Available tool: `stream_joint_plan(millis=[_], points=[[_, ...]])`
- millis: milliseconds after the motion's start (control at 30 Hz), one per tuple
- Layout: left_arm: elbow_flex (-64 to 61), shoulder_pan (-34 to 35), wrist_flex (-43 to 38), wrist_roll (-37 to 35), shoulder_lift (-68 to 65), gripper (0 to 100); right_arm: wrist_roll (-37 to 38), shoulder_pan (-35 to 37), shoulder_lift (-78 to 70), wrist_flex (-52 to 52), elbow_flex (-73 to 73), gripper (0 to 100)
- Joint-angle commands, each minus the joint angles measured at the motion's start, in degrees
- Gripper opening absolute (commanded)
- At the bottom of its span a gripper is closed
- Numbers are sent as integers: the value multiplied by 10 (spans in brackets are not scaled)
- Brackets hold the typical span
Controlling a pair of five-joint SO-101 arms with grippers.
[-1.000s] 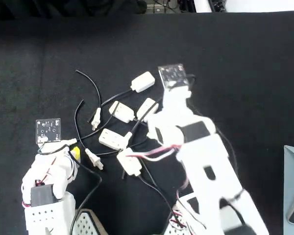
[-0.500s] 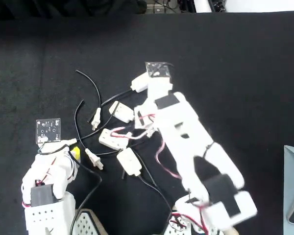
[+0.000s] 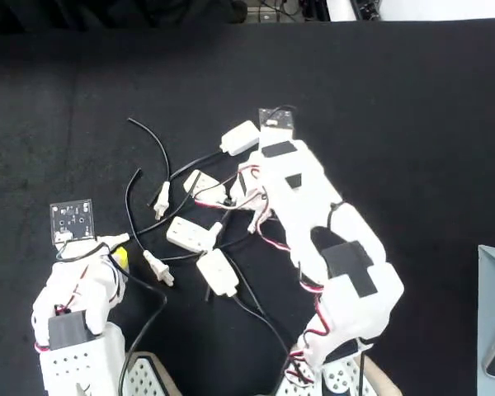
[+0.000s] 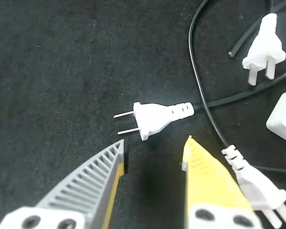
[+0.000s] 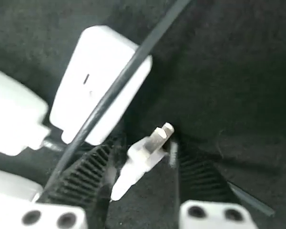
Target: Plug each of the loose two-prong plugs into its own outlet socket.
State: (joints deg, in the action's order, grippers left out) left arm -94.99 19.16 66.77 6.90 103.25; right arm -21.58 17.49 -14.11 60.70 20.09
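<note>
**While R gripper (image 5: 143, 143) closes on its plug (image 5: 136, 164), L gripper (image 4: 155, 143) hangs open**

R side first: fingers (image 5: 86, 176) closing on the white two-prong plug, prongs poking out past the tips twd a white outlet socket (image 5: 102, 83) just beside, w/ a black cable (image 5: 119, 88) slung across that socket. Over to L: grey & yellow fingers (image 4: 100, 176) spread partway apart. Loose plug (image 4: 155, 117) lies flat on the black table (image 4: 62, 57) just beyond the tips, prongs twd the grey-finger side. Second loose plug (image 4: 255, 183) sits right beside the yellow finger; third plug (image 4: 262, 47) farther off.
</note>
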Motion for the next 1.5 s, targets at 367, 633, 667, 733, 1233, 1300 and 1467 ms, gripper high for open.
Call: stream_joint_plan(millis=[367,633,667,733,1233,1300,1467], points=[[1,2,-11,4,3,206,42,-47,263,50,-29,11],[1,2,-11,4,3,206,164,-122,412,-66,-22,11],[1,2,-11,4,3,206,178,-135,422,-87,-16,11],[1,2,-11,4,3,206,198,-155,441,-135,6,11],[1,1,-11,4,3,206,511,-188,596,-804,475,11],[1,0,-11,4,3,206,564,-187,597,-832,500,11],[1,0,-11,4,3,206,617,-209,598,-833,501,11]])
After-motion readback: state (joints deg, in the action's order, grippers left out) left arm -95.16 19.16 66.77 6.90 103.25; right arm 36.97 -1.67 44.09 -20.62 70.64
